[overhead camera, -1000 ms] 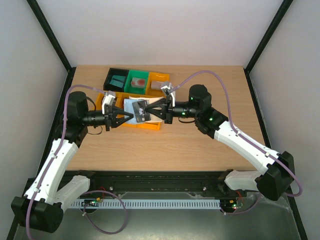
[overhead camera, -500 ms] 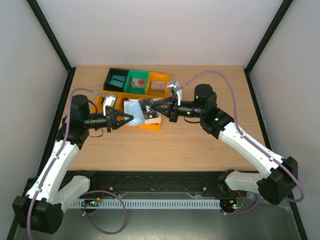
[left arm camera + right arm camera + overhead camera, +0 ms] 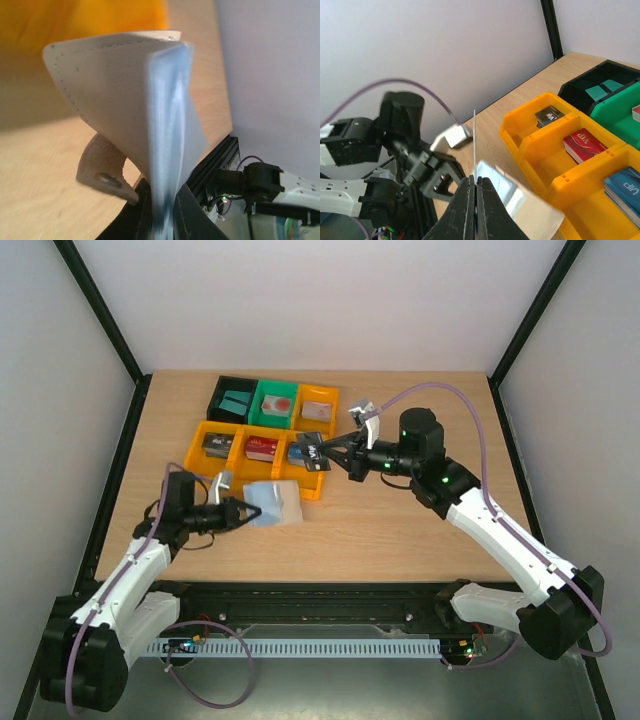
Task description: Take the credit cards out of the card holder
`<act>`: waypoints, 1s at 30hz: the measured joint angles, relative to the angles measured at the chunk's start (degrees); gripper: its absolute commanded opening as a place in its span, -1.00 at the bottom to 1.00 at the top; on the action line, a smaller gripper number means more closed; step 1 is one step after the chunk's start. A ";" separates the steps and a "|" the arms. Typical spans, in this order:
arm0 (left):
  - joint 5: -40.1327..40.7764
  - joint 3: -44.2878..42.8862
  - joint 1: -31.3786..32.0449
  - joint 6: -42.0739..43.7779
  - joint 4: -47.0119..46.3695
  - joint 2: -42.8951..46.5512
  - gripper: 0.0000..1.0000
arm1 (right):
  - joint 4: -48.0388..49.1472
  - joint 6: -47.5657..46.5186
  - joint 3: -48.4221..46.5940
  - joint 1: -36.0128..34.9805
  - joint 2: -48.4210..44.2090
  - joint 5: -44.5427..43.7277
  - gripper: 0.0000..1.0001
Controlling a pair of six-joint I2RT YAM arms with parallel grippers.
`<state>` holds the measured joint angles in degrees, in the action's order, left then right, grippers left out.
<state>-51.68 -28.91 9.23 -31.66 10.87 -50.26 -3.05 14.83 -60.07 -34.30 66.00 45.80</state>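
Wooden table (image 3: 400, 410) with coloured bins (image 3: 268, 426), white walls (image 3: 320, 300), black corner posts (image 3: 540, 308)

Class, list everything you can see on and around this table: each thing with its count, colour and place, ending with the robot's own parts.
Table: one, light wood, under everything.
Orange bins: four, three in the front row, one at the back row's right end.
Black bin: one, back row left, holding a teal card.
Green bin: one, back row middle.
Front-row cards: black stack, red stack, blue stack, one per bin.
Card holder: one, beige outside, pale blue inside, in front of the bins.
Dark card: one, over the front row's right end.
Left pincer: grips the card holder.
Right pincer: grips the dark card.
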 measured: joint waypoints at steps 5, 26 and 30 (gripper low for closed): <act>3.37 10.62 -1.14 -7.23 1.70 -0.83 -0.96 | -1.66 -0.59 0.00 0.07 -0.11 -0.72 -0.97; 20.83 7.34 -11.06 -11.13 12.85 0.24 0.72 | -3.32 -1.18 -0.02 0.07 -0.26 -0.83 -0.97; 20.31 -2.40 -11.52 -9.99 12.79 0.20 0.74 | -4.81 -1.49 -0.35 0.07 -0.26 -1.22 -0.97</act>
<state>-31.38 -31.31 -2.28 -41.65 23.66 -50.06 -7.86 13.34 -60.42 -34.24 65.73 44.58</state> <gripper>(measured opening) 0.865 0.018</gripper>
